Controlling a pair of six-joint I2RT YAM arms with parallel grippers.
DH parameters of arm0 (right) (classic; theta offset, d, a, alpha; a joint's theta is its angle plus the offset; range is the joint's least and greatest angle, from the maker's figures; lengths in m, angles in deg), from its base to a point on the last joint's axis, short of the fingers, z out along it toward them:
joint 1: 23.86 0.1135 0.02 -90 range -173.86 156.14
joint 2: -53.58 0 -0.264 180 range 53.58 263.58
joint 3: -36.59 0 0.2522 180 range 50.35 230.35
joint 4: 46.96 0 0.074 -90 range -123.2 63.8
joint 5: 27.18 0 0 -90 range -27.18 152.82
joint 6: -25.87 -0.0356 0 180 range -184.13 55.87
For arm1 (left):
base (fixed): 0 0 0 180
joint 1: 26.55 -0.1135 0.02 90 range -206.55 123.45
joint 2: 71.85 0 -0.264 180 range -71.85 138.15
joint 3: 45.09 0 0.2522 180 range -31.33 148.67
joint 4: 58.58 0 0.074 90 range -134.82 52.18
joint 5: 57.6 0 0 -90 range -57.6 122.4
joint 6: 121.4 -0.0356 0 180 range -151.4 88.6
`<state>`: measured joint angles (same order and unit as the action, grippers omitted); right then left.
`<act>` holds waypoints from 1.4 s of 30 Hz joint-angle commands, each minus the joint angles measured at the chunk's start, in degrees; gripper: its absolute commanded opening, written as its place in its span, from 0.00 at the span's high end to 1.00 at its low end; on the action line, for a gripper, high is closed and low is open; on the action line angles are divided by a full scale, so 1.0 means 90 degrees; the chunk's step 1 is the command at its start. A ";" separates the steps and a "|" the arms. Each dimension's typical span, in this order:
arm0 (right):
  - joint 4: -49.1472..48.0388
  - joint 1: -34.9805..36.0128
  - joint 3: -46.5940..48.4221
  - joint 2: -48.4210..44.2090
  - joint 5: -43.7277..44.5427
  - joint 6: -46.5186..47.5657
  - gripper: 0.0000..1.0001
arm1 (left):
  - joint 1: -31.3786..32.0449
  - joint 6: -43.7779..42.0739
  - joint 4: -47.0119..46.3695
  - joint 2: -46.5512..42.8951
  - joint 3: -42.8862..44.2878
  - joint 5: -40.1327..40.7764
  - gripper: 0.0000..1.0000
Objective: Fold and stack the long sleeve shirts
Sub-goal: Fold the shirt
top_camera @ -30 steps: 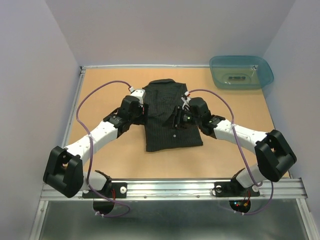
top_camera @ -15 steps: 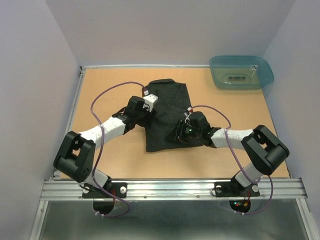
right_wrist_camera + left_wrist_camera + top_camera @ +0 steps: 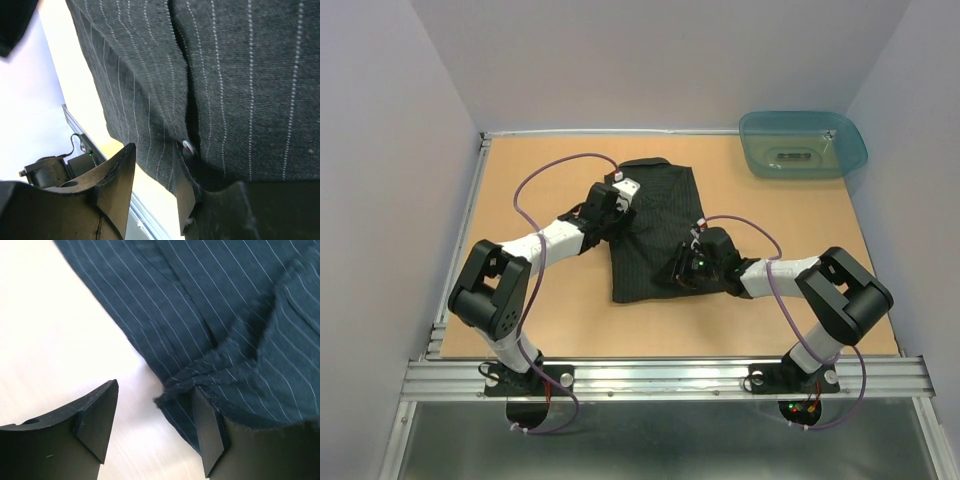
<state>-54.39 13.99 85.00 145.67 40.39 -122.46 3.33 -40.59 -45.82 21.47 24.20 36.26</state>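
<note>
Folding in hand. Left gripper (image 3: 152, 405) parted, edge of black pinstriped collared cloth shirt (image 3: 655, 205) at one finger; right gripper (image 3: 155, 165) parted beside hem. Next: pinch both edges.

The left arm (image 3: 555, 238) and right arm (image 3: 782, 272) are white tubular links joined by chunky black housings, each trailing a looping purple cable (image 3: 535, 180). A small green light (image 3: 699, 263) glows on the right wrist. Matte black wedge-shaped fingers (image 3: 97, 422).
</note>
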 commanded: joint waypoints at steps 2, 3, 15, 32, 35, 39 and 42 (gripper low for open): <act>-0.0165 -0.0045 -0.0305 -0.0018 0.0149 -0.0043 0.59 | -0.0264 0.0073 -0.0329 0.0314 0.0675 0.0820 0.30; -0.0155 -0.0045 -0.0325 -0.0028 0.0149 -0.0053 0.59 | -0.0380 0.0093 -0.0339 0.0383 0.0811 0.0918 0.30; -0.0136 -0.0045 -0.0208 -0.0076 0.0061 0.0084 0.59 | -0.0919 0.0386 0.0042 0.0521 0.1585 0.0569 0.29; 0.1193 -0.0552 0.1469 -0.0878 0.0130 0.1539 0.59 | -0.0928 0.2776 0.0708 -0.1080 0.1128 -0.0943 0.26; 0.0843 -0.0553 0.1929 -0.0585 -0.0133 0.1569 0.59 | -0.0919 0.3587 0.0161 -0.1364 0.0190 -0.1821 0.28; -0.0884 -0.0553 0.1795 0.0350 -0.0923 0.0722 0.59 | -0.0822 0.4399 -0.1078 -0.1551 -0.0895 -0.2566 0.33; -0.1989 -0.0553 0.1571 0.1053 -0.0984 0.0320 0.59 | -0.0733 0.4498 -0.1451 -0.1259 -0.1316 -0.2724 0.33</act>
<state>-57.69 8.83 100.13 148.14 35.64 -114.11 -4.36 -6.08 -50.17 8.66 15.83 17.85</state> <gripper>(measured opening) 0.408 0.675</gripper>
